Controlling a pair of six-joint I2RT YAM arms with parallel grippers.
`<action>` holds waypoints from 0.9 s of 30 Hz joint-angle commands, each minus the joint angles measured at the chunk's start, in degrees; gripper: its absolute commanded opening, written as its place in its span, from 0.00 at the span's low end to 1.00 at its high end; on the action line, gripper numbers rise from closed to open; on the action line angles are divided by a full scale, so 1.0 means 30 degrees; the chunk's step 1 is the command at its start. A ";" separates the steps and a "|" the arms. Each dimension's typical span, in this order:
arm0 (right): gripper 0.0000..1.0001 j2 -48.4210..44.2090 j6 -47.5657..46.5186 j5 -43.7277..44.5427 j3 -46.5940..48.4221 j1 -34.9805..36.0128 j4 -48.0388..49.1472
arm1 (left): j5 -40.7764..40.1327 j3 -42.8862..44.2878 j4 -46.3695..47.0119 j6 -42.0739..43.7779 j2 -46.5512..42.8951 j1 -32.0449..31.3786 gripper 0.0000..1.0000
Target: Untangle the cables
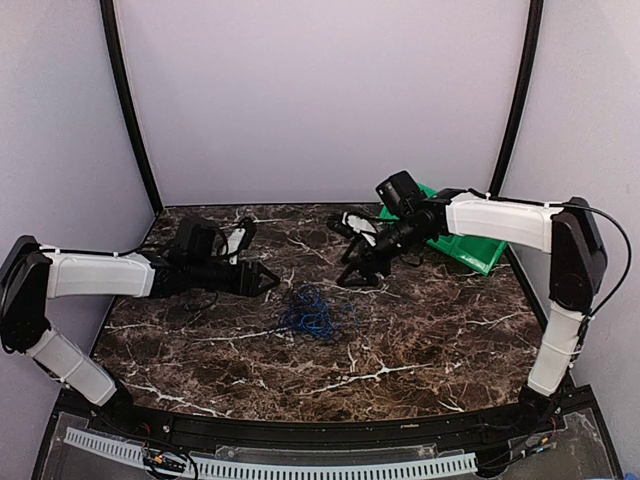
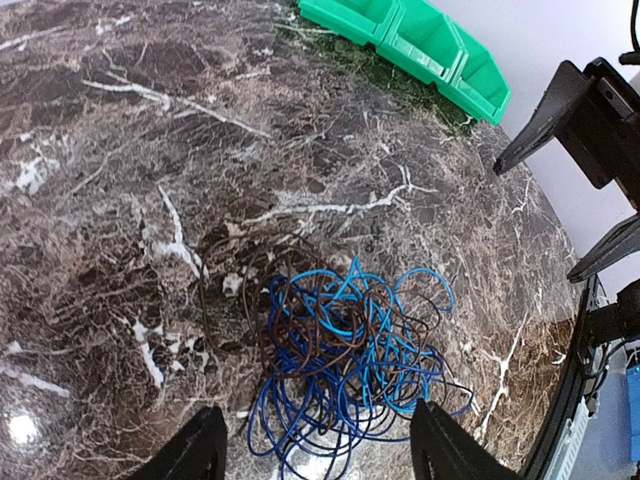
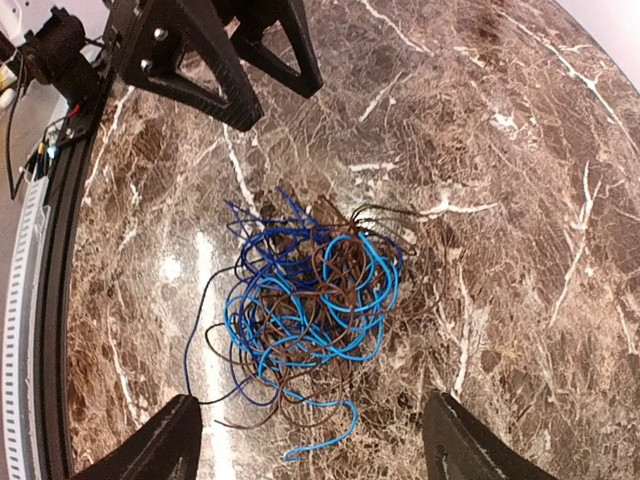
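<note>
Mid-table on the glossy, white-veined dark marble top (image 1: 420,340): the cables (image 1: 308,315), a loose knot of thin blue and dark loops, lying free. Left gripper (image 1: 272,283) near its left side, jaws spread, empty. Right gripper (image 1: 352,277) just beyond the knot, jaws also spread. Green plastic bin (image 1: 470,252) at the far right.

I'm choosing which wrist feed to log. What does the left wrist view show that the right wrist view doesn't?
Only the left wrist view: the green bins by the wall and the right pincer, open. Only the right wrist view: the left pincer, open, and the white slotted rail along the table's edge. Both: the blue and dark cables in one tangled clump on the marble table, touched by neither pincer.
</note>
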 commanded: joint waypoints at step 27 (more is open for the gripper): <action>0.58 -0.0081 -0.1077 0.0765 -0.0904 0.1382 -0.0638 | 0.0628 0.3323 -0.1497 0.1799 0.5533 -0.0530 0.36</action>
